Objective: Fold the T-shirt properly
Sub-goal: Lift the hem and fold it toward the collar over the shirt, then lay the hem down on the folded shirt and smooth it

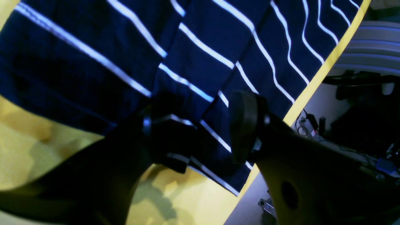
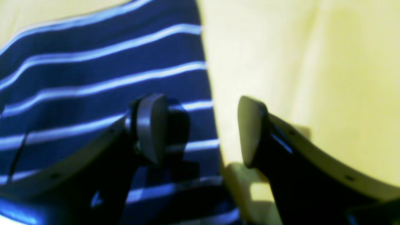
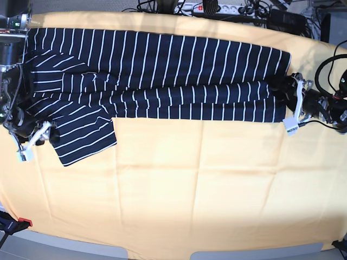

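Between the two claws, along the far half of the yellow-covered table [image 3: 173, 195], the T-shirt [image 3: 162, 76] is laid out as a long band, one sleeve spilling forward near the right gripper [image 3: 30, 142]. The jaws of that claw are seen standing apart, straddling the cloth's edge, nothing clamped. The left gripper [image 3: 293, 105] is likewise spread, a hem corner lying below its pads, ungripped. The garment is judged light, limp and prone to sag and wrinkle, so it would best be pinched through both layers at corners or along the folded edge just ahead of each claw. A single-layer pinch may let the fold slide open.
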Robot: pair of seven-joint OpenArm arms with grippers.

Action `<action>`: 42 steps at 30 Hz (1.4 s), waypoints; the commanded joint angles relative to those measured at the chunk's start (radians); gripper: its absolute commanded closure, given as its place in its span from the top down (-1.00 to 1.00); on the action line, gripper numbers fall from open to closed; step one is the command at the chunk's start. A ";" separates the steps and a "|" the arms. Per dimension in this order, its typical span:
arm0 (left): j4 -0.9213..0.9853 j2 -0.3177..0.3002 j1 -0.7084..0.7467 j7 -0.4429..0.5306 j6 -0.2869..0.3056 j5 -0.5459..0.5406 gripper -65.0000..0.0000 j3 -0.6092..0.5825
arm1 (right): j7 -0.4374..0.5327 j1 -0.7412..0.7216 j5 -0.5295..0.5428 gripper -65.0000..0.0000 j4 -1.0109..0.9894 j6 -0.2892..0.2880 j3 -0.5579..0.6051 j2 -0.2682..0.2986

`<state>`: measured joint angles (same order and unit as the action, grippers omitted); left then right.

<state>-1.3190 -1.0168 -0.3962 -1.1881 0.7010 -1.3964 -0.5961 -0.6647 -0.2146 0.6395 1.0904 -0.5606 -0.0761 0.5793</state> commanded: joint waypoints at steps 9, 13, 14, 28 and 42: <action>-0.001 -0.022 -0.014 -0.013 -0.003 0.035 -0.02 0.009 | -0.037 -0.040 0.069 0.16 -0.013 -0.038 -0.004 -0.031; -0.001 -0.022 -0.014 -0.011 -0.003 0.034 -0.02 0.009 | -0.182 -0.064 0.223 0.15 -0.013 -0.138 -0.004 -0.058; -0.001 -0.022 -0.014 -0.009 -0.003 0.035 -0.02 0.009 | -0.190 -0.068 0.233 0.15 -0.013 -0.138 -0.004 -0.063; -0.001 -0.022 -0.014 0.011 -0.003 0.035 -0.02 0.009 | -0.412 -0.161 0.508 -1.00 0.077 -0.138 -0.004 0.006; -0.001 -0.022 -0.020 0.014 -0.003 0.035 -0.02 0.009 | -0.565 0.275 0.695 -1.00 0.736 -0.138 -0.005 0.153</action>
<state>-1.3182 -1.0149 -0.3988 -1.1664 0.7006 -1.3872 -0.5953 -1.2438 0.0757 1.3167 1.8164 -0.6960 -0.0692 0.7109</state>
